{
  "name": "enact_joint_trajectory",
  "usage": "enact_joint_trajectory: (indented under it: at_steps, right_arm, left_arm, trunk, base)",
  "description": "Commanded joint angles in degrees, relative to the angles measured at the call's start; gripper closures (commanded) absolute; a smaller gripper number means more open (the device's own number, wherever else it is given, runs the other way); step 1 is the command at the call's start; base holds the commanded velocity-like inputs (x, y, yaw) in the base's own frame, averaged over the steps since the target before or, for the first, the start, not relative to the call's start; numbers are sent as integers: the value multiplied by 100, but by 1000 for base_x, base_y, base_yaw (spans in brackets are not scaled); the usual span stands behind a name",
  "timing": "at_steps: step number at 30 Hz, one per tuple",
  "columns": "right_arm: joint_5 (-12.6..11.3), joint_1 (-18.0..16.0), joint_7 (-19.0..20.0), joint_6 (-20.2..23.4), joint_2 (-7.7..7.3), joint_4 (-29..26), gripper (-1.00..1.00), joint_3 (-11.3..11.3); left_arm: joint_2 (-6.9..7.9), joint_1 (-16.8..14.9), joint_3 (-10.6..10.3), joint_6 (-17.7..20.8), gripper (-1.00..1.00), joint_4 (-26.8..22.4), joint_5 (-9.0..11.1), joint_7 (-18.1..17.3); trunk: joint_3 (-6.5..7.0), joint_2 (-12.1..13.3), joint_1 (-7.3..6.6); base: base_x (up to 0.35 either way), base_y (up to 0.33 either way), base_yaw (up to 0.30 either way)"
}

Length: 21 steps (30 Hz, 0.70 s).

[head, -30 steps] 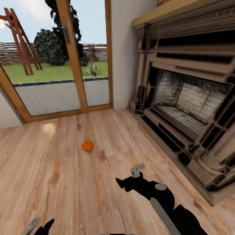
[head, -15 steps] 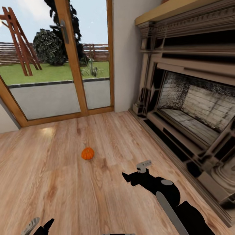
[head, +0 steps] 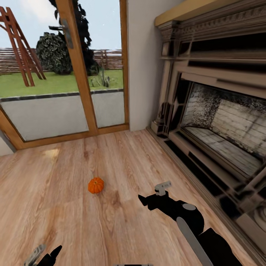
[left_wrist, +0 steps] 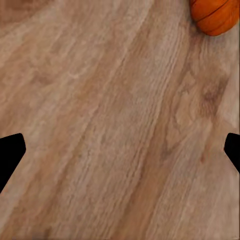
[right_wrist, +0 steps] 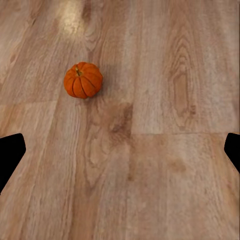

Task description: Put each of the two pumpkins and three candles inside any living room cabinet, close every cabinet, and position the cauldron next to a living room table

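One small orange ribbed pumpkin [head: 96, 185] sits on the wooden floor, ahead of me and a little left. My right gripper [head: 152, 194] hovers over the floor to its right, a short way off, with nothing in it. In the right wrist view the pumpkin [right_wrist: 83, 80] lies ahead of the spread fingertips [right_wrist: 11, 152]. My left gripper [head: 43, 256] is low at the near left, open and empty, and its wrist view catches the pumpkin [left_wrist: 216, 15] at one corner. The candles, cabinet, cauldron and table are out of view.
A large stone fireplace [head: 218, 122] with a raised hearth runs along the right side. Glass doors with a wooden frame [head: 79, 74] stand ahead, a garden behind them. A white wall section [head: 142, 62] fills the corner between them. Wooden floor [head: 66, 214] spreads around the pumpkin.
The whole view has shifted as the camera moved closer. The pumpkin now sits lower and nearer in the picture. My right arm reached slightly forward early on, then held.
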Motion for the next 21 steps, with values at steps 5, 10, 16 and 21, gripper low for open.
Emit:
enact_joint_trajectory:
  at_steps: [5,10,16,21]
  right_arm:
    - [-22,-73,-31,88,31,-6,-100,-2]
    - [-33,-484,-83,129,98,-6,-100,-30]
    - [-72,-566,-160,141,293,-6,-100,-1]
    - [-74,-565,-162,139,312,-6,-100,26]
  left_arm:
    - [220,-405,5,254,-100,47,36,-37]
    - [544,-1182,31,827,-100,412,86,23]
    - [973,-1852,-8,495,-100,1696,71,-9]
    - [1025,-1955,-23,359,-100,2063,65,-21]
  trunk:
    - [-5,-2,3]
    - [-5,-2,3]
    - [8,-2,3]
    - [46,-2,3]
  base:
    - [337,0,0]
    - [337,18,0]
    - [319,160,0]
    - [305,190,0]
